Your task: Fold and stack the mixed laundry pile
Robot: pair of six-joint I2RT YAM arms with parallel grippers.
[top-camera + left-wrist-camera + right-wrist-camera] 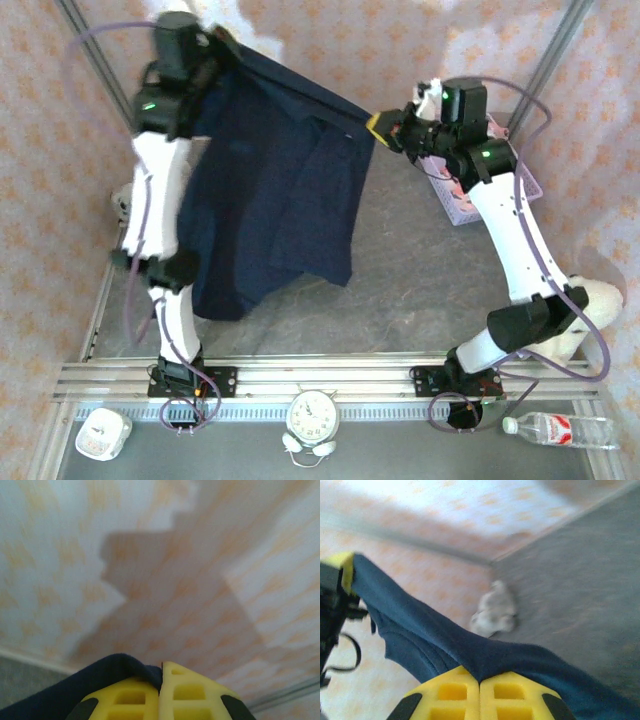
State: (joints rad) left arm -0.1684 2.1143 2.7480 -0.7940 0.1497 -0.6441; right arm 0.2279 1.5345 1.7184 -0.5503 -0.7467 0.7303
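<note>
In the overhead view the dark navy garment (275, 190) is held up off the counter (430, 290), stretched between the two arms across the upper middle of the frame, its top edge sloping down from upper left to centre right. The rest of it hangs in loose folds toward the lower left, in front of the left arm. The left end effector (161, 682) is closed, and in its wrist view a fold of navy cloth is pinched between the yellow fingers at the bottom of the frame. The right end effector (378, 124), at centre right of the overhead view, is likewise clamped shut on the garment's other top corner. Its wrist view shows the cloth running from its fingers up to the far grip at the left edge. A lavender lattice basket (452, 205) sits behind the right arm, a white plush toy (595, 305) at lower right, and a pale plush toy (494, 612) lies on the counter beyond the cloth.
</note>
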